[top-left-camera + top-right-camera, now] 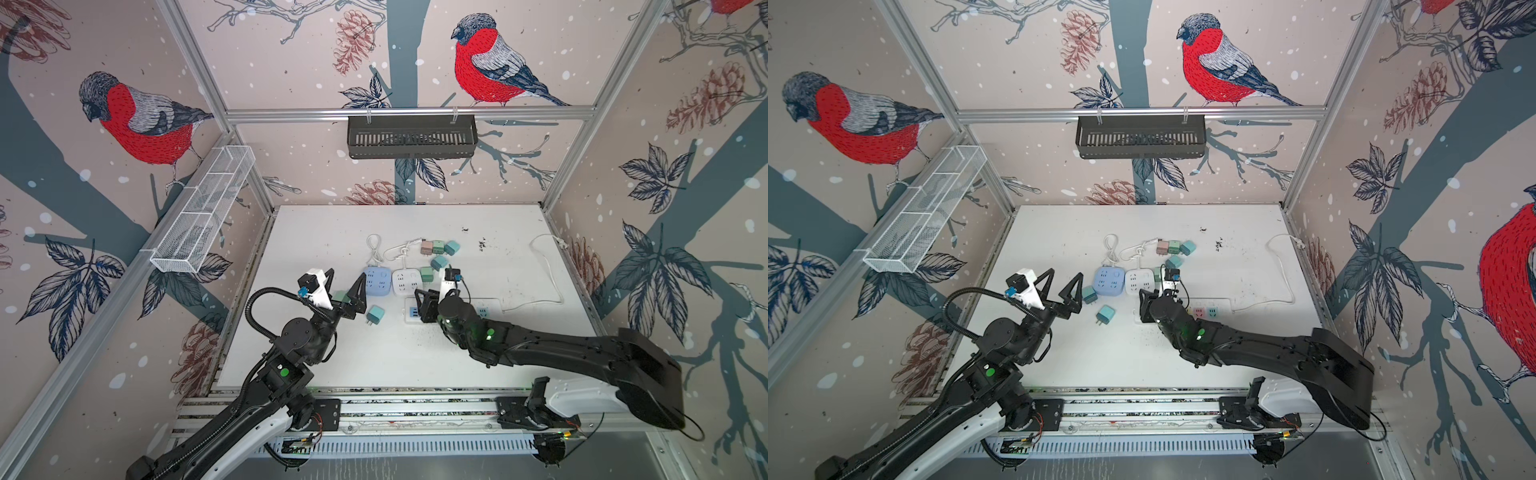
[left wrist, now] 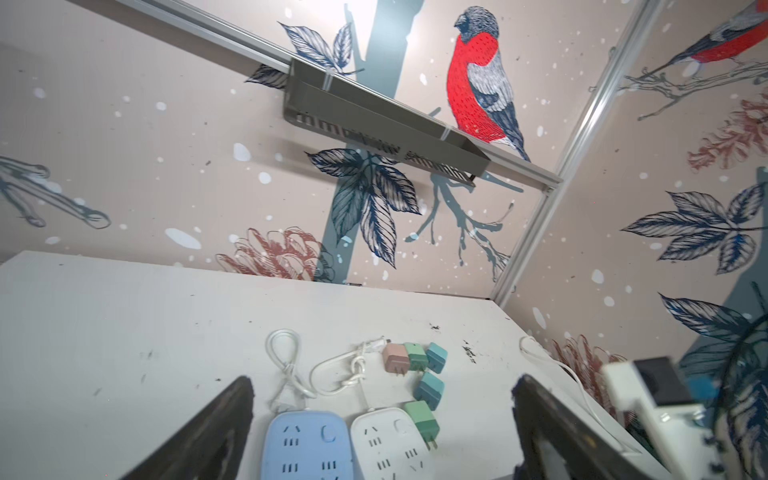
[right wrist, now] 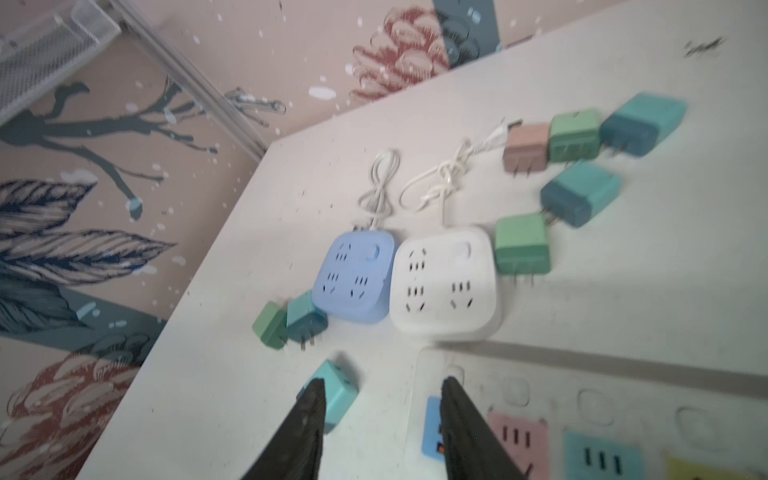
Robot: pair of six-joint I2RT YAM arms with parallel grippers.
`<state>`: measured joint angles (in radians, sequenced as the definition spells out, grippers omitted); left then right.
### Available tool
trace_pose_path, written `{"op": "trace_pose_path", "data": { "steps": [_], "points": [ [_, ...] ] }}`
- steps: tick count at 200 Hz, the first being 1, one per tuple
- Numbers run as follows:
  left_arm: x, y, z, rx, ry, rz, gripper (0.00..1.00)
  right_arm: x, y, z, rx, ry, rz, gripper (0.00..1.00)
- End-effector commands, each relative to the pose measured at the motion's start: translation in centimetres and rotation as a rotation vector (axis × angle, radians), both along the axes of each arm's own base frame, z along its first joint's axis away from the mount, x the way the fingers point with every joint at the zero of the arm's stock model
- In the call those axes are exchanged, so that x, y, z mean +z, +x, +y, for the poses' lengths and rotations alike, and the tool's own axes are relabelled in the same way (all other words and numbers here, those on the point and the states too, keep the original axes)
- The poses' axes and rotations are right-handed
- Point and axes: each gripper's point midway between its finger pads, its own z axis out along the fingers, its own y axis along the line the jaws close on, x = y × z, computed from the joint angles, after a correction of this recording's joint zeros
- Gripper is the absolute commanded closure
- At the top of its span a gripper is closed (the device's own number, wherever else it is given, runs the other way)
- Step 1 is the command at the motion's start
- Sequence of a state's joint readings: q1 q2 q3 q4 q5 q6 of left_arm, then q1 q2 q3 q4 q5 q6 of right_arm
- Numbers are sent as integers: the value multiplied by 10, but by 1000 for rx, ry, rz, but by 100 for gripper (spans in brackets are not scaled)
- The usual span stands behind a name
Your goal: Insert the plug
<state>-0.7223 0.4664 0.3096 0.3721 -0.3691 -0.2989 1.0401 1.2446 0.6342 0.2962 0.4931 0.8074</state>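
Two black robot arms reach in from the near edge of a white tabletop [image 1: 519, 257], inside a booth papered with red-breasted birds. The left gripper [image 1: 346, 277] hangs above the table's left half, its two triangular black fingers spread wide with nothing between them. The right gripper [image 3: 383, 380] is held over the inner end of a long white power strip [image 3: 540, 374] with coloured sockets. Its fingers stand partly apart and grip nothing.

A small teal cube-shaped plug [image 1: 376, 313] lies loose near the middle of the table. It is between the two grippers, just beside that end of the strip, and not in any socket.

Toward the back edge, a rounded blue socket block [image 1: 377, 280] and a matching white socket block [image 1: 405, 282] sit side by side, each with a white cord looped behind it. A row of three plugs, pink, green and teal [image 1: 437, 247], lies behind the white block. Other green and teal plugs lie near both blocks.
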Motion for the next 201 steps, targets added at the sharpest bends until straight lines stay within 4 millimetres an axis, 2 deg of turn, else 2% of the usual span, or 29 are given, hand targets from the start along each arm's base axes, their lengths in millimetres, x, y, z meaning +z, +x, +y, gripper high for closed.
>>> {"op": "trace_pose_path", "data": {
  "steps": [1,15,35,43,54,58,79,102,122,137,173,187,201],
  "points": [
    [-26,2,14,69,32,72,3,19,25,-57,-157,-75,-27,45],
    [-32,4,19,105,47,89,3,27,49,-101,-268,-110,-12,43],
    [-39,10,22,146,76,121,3,18,91,-187,-493,-220,88,40],
    [-39,12,20,142,80,128,3,10,103,-223,-568,-250,138,38],
    [-40,14,16,129,86,137,3,3,118,-260,-631,-250,183,35],
    [-41,14,14,124,88,139,3,-7,124,-274,-659,-255,216,34],
    [-46,19,9,117,90,159,3,-37,152,-328,-742,-220,312,31],
    [-51,23,5,108,99,177,3,-78,183,-358,-728,-237,501,25],
    [-61,29,10,133,110,214,3,-116,202,-366,-659,-218,604,21],
    [-71,35,19,157,111,251,3,-132,210,-370,-632,-200,645,19],
    [-96,50,45,182,88,336,3,-152,221,-389,-651,-219,716,16],
    [-98,52,51,192,73,344,3,-150,226,-398,-673,-229,721,15],
    [-93,52,51,179,64,326,3,-142,234,-395,-655,-211,701,14]
  ]
}}
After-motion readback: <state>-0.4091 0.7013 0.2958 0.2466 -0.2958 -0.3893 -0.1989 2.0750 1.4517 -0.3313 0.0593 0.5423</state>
